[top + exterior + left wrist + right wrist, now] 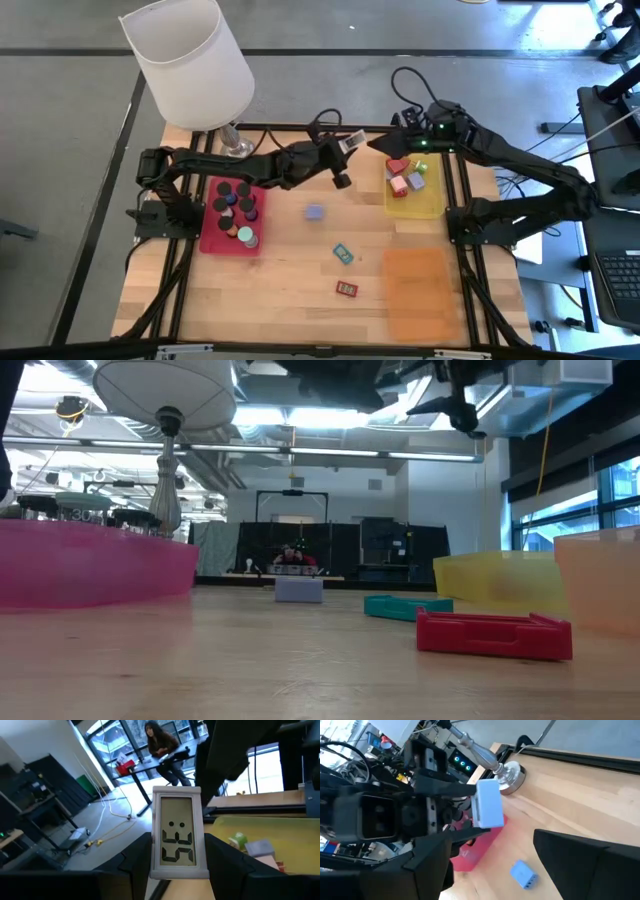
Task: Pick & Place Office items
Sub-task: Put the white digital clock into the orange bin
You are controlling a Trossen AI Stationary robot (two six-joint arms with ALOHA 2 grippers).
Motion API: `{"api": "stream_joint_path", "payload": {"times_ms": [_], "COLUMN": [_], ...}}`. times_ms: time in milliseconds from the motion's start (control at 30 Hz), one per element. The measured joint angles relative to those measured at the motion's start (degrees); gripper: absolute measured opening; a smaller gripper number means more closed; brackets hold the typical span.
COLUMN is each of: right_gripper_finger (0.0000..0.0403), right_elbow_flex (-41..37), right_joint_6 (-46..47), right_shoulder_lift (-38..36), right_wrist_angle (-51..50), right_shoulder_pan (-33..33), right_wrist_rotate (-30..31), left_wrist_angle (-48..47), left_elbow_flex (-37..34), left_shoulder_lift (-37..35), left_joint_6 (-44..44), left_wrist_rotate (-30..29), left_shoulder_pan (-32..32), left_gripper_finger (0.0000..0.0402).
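My left gripper (pixel 346 147) is high over the table's far middle, shut on a small white digital display (pixel 176 832), which also shows in the right wrist view (pixel 487 805). My right gripper (pixel 400 143) hovers open at the yellow tray's (pixel 430 205) far left corner, facing the left gripper (pixel 492 851). Small red, pink and green blocks (pixel 405 178) lie in the yellow tray. Black and teal round pieces (pixel 236 208) sit in the red tray (pixel 212 240). On the bare wood rest a lavender block (pixel 314 212), a teal flat rectangle (pixel 343 252) and a red flat rectangle (pixel 347 289). My left gripper pinches the white display between its two fingers (pixel 137 857), one on each long side edge (pixel 155 855), on the half of the casing nearer the wrist. The fingers reach from the table's left, about level. The display is lifted clear of the table, screen toward the wrist camera.
A white-shaded lamp (pixel 190 60) with a silver base (pixel 236 143) stands at the far left, beside the left arm. An orange tray (pixel 415 290) lies at the near right. Black frame rails (pixel 460 215) run along both table sides. A person sits in the room beyond (pixel 160 742).
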Motion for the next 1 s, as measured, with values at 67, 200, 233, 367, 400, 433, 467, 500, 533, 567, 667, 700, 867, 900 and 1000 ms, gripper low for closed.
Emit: {"api": "stream_joint_path", "payload": {"times_ms": [67, 200, 233, 367, 400, 433, 467, 500, 533, 567, 667, 700, 867, 900, 1000], "right_gripper_finger": [0.0286, 0.0286, 0.0286, 0.0286, 0.0286, 0.0286, 0.0286, 0.0286, 0.0286, 0.0286, 0.0279, 0.0275, 0.0245, 0.0237, 0.0213], "right_elbow_flex": [0.0, 0.0, 0.0, 0.02, 0.02, 0.02, 0.02, 0.02, 0.02, 0.02, 0.02, 0.02, 0.02, 0.02, 0.02], "right_joint_6": [-0.59, -1.65, -2.06, -2.7, -2.72, -2.72, -2.68, -2.62, -2.48, -2.47, -2.46, -2.46, -2.48, -2.48, -2.48], "right_shoulder_lift": [0.9, 2.13, 2.41, 3.93, 4.37, 4.77, 5.28, 5.74, 6.21, 6.58, 7.49, 7.68, 7.93, 7.93, 7.93], "right_wrist_angle": [1.72, 6.22, 7.21, 10.41, 10.83, 11.0, 11.01, 10.98, 10.93, 10.87, 11.08, 11.06, 12.19, 12.28, 12.53], "right_shoulder_pan": [0.0, 0.0, 0.0, 0.0, 0.0, 0.0, 0.0, 0.0, 0.0, 0.0, 0.0, 0.0, 0.0, 0.0, 0.0], "right_wrist_rotate": [0.0, 0.01, 0.01, 0.0, 0.0, 0.0, 0.0, 0.0, -0.06, -0.2, -0.42, -0.46, -0.44, -0.45, -0.58], "left_wrist_angle": [0.02, -0.01, -0.01, -0.01, -0.01, -0.01, -0.01, 0.01, 0.0, 0.01, 0.01, -0.01, -0.01, -0.01, -0.01], "left_elbow_flex": [0.37, 0.42, 0.44, 0.44, 0.44, 0.44, 0.44, 0.44, 0.44, 0.44, 0.44, 0.44, 0.44, 0.44, 0.44], "left_shoulder_lift": [0.0, 0.0, 0.0, 0.0, 0.0, 0.0, 0.0, 0.0, 0.0, 0.0, 0.0, 0.0, 0.0, 0.0, 0.0], "left_joint_6": [1.21, 2.32, 2.35, 2.37, 2.37, 2.39, 2.39, 2.41, 2.74, 3.37, 5.71, 5.89, 5.95, 5.95, 6.0], "left_wrist_rotate": [0.0, -0.09, -0.07, -0.09, -0.09, -0.09, -0.14, -0.22, -0.21, -0.23, -0.5, -0.5, -0.57, -0.61, -0.63], "left_shoulder_pan": [-0.01, -0.01, -0.01, -0.01, -0.01, -0.01, 0.01, 0.06, 0.11, 0.17, 0.17, 0.17, 0.17, 0.17, 0.17], "left_gripper_finger": [0.0154, 0.0158, 0.0159, 0.0155, 0.0154, 0.0154, 0.0155, 0.0156, 0.0157, 0.0158, 0.0157, 0.0156, 0.0157, 0.0158, 0.0158]}}
